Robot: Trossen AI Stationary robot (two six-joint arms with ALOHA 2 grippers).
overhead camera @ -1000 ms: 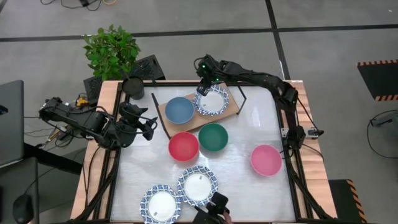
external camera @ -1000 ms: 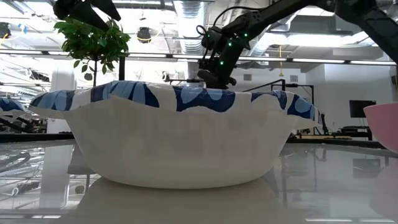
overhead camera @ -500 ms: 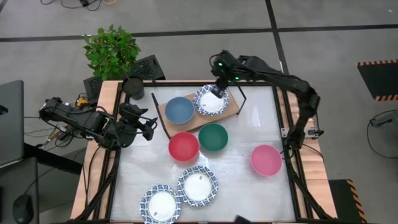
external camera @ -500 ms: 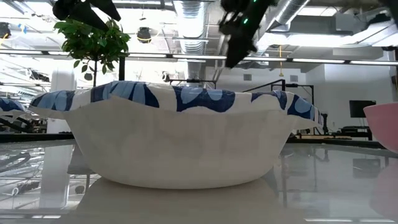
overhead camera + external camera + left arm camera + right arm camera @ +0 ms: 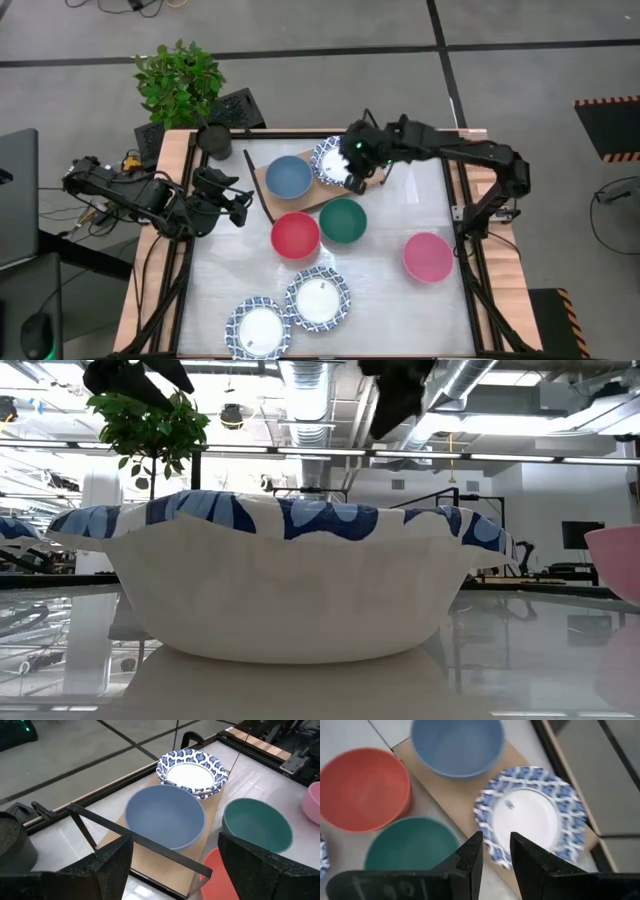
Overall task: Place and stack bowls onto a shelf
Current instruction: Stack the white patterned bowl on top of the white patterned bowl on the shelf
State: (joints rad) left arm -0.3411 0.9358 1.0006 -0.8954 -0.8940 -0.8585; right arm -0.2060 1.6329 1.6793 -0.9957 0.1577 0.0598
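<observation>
White worktop (image 5: 390, 290) carries the shelf (image 5: 372, 172), which holds a blue bowl (image 5: 288, 177) and patterned bowls (image 5: 333, 160). Beside it sit red (image 5: 295, 235) and green bowls (image 5: 343, 221), likely light, rigid and slippery; pinch a rim. Right pincer (image 5: 352, 172) hovers above the shelf, narrowly parted, empty; left pincer (image 5: 236, 203) waits open beside it.

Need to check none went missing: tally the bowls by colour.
Red bowl: 1
Green bowl: 1
Blue bowl: 1
Pink bowl: 1
White bowls with blue patterned rims: 4, two on the table, apparently two stacked on the shelf
Total: 8
</observation>
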